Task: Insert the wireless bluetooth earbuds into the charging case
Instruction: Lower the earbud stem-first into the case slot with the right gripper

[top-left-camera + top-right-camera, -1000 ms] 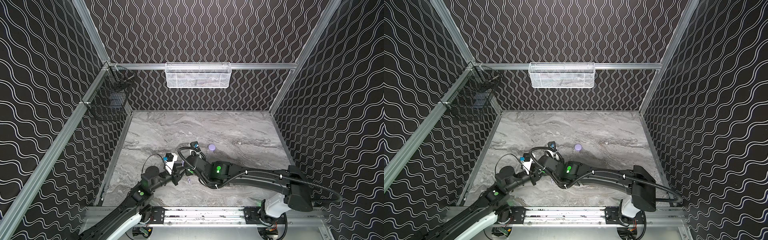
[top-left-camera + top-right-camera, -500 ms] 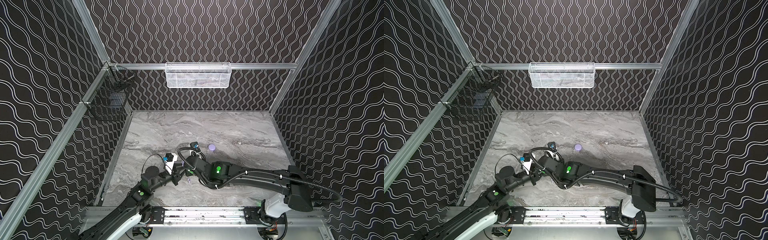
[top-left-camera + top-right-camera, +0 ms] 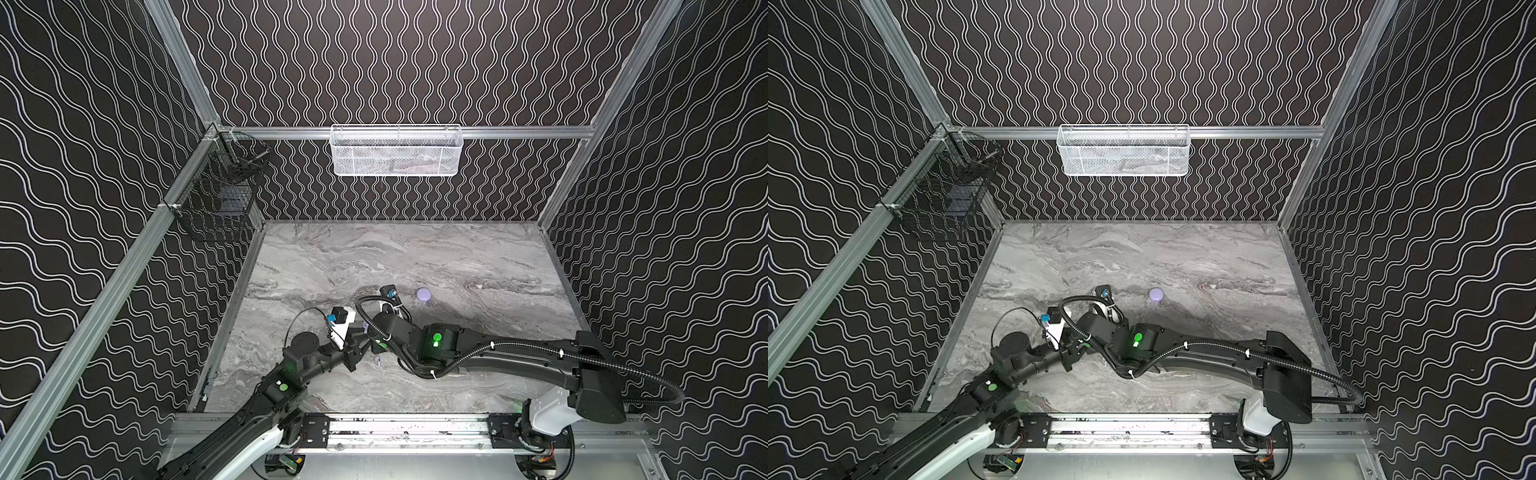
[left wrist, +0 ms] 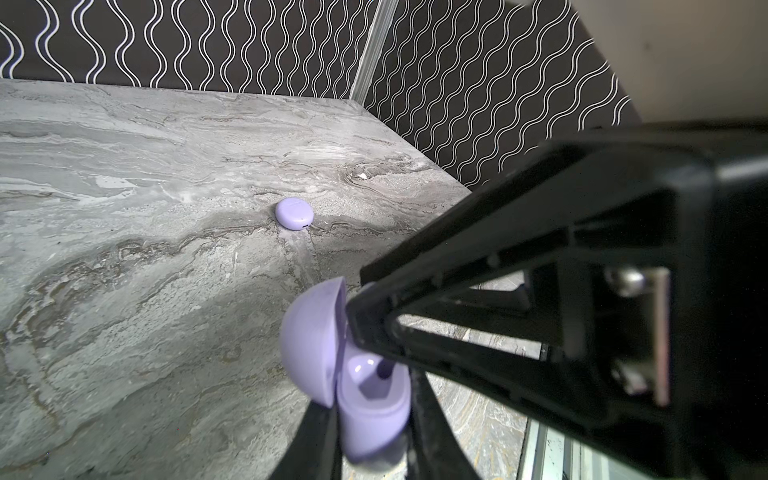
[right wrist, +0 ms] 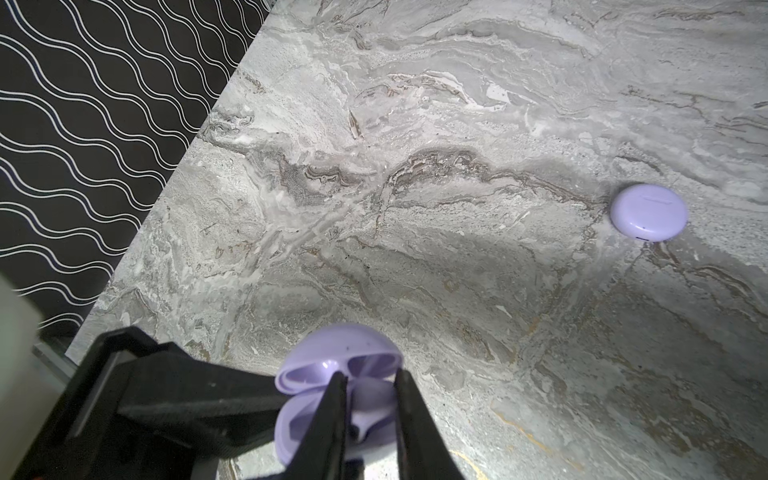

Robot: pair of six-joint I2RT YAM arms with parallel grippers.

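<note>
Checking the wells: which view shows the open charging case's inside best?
Left wrist view: the open charging case is close, lid back, one well exposed. In the right wrist view the right gripper's fingers cross it; in both top views arms mostly hide it.

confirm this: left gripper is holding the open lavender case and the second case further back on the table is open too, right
No, the second case is closed, lid down, lying on the table, as the right wrist view shows. The left gripper does hold the open lavender case.
</note>
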